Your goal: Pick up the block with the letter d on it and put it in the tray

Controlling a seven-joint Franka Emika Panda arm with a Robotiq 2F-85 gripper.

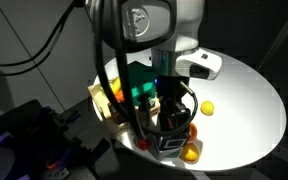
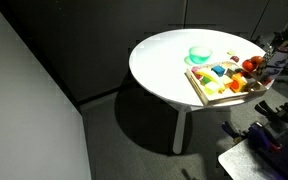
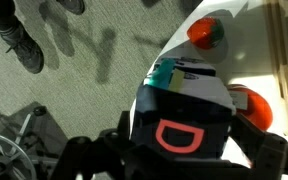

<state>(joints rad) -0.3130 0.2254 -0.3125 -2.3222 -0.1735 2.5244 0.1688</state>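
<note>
The block with the letter d (image 3: 180, 128) is a black cube whose red D face shows in the lower middle of the wrist view. My gripper (image 3: 179, 160) is open above it, with a dark finger on each side. In an exterior view the gripper (image 1: 173, 118) hangs over the near edge of the round white table, with the block (image 1: 171, 144) below its tips. The light-wood tray (image 2: 206, 92) with colourful shapes lies beside the gripper (image 2: 272, 62) at the table's edge. The tray (image 1: 100, 96) is partly hidden behind the arm.
A round green bowl (image 2: 200, 54) stands behind the tray. Orange-red balls (image 3: 205, 32) (image 3: 252, 104) lie next to the block, and yellow balls (image 1: 208, 108) (image 1: 191, 153) sit nearby. The table edge and floor (image 3: 54, 100) lie just beside the block.
</note>
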